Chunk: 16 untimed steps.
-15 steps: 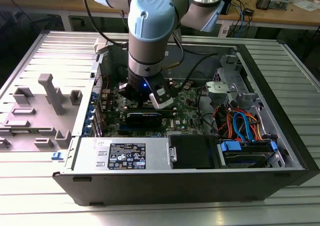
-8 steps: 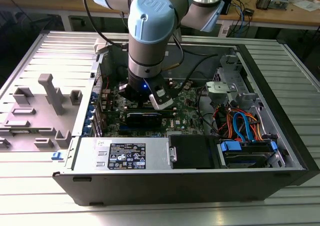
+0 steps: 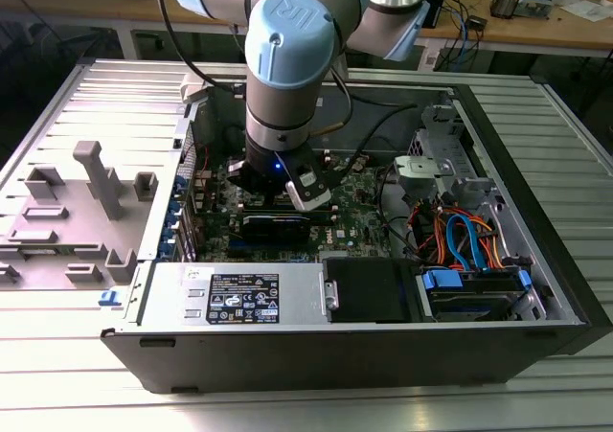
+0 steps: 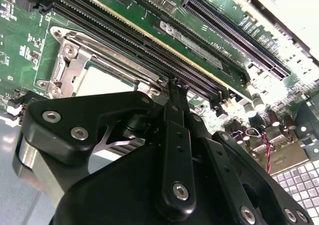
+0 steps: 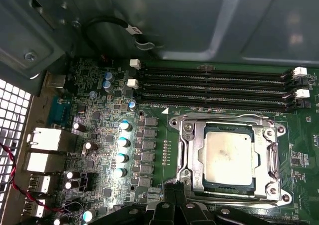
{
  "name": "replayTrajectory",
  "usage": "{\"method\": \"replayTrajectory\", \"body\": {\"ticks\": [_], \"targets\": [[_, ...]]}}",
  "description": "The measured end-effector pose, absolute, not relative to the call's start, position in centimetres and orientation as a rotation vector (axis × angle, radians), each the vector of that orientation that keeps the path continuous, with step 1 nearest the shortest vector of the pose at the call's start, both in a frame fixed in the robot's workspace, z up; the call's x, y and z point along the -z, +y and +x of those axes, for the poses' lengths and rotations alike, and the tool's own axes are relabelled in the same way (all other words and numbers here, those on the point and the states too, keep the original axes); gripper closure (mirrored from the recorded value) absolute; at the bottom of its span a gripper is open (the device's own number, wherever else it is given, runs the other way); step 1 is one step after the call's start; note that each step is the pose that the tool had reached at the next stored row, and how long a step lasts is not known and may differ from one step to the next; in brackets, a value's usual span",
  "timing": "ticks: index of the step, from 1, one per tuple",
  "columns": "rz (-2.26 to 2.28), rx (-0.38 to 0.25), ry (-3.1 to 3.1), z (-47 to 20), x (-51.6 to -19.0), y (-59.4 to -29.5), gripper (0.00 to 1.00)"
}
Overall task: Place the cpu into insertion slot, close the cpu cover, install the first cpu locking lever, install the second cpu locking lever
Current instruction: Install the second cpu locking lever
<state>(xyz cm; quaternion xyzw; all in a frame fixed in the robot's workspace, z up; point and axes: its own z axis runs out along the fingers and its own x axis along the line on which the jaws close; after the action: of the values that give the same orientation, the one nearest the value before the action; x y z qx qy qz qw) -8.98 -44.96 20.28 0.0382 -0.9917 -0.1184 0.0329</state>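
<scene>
In the first wrist view the cpu [image 5: 229, 155] lies flat in the insertion slot [image 5: 273, 191], its dull silver top showing through the window of the cpu cover [image 5: 195, 150], which is down over it. A thin locking lever [image 5: 224, 119] runs along the socket side nearest the memory slots. My gripper [image 5: 172, 197] stands at the socket's edge with its fingers together. In the second wrist view the gripper [image 4: 175, 83] is shut, its tips down between the cover [image 4: 75, 60] and the memory slots, beside the cpu [image 4: 99, 83]. Nothing is pinched.
The arm [image 3: 278, 116] reaches down into an open computer case [image 3: 536, 221] on a ribbed metal table. Long black memory slots [image 5: 214, 88] lie beside the socket. Capacitors [image 5: 119, 142], rear ports [image 5: 45, 140], cables [image 3: 460, 236] and a drive bay [image 3: 474, 288] crowd the case.
</scene>
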Motion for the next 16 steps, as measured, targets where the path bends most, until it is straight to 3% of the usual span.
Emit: {"method": "replayTrajectory", "body": {"ticks": [12,16], "targets": [[0.118,0.379,-3.05,-9.19,-19.86,-44.96,0.89],[0.117,0.357,-3.053,-9.19,-19.82,-44.92,0.89]]}}
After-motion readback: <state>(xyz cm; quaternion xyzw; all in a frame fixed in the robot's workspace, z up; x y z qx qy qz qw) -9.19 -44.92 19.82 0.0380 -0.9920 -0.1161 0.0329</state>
